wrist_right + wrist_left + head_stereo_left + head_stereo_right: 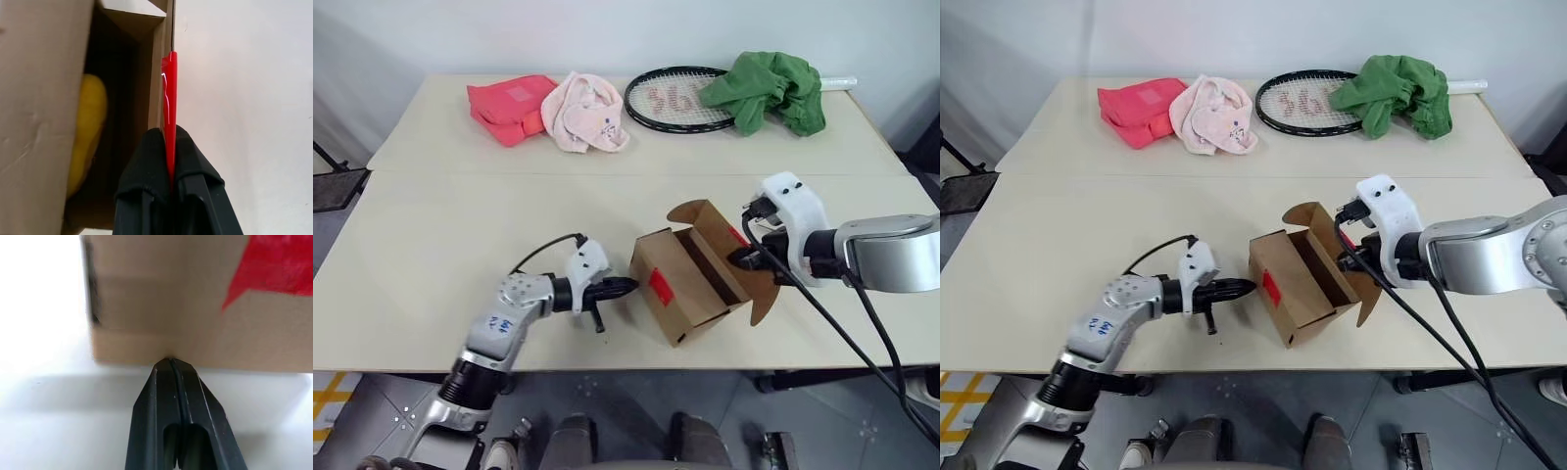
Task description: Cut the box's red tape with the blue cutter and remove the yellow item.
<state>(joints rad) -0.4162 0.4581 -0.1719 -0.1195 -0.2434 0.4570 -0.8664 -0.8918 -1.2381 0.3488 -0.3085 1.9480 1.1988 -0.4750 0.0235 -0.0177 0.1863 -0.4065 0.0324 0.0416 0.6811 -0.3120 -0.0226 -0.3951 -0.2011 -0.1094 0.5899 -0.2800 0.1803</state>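
Box (690,284) sits open near the table's (460,245) front edge, yellow item (88,132) inside. Right gripper (169,147) pinches the lid flap (at its red tape (169,107)). Left gripper (625,286) clenched empty, tips at the box's side.

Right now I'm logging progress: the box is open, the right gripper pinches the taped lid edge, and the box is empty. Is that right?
Not quite. The box is open and the right gripper pinches the lid edge with its red tape, but the box isn't empty: the right wrist view shows the yellow item inside.
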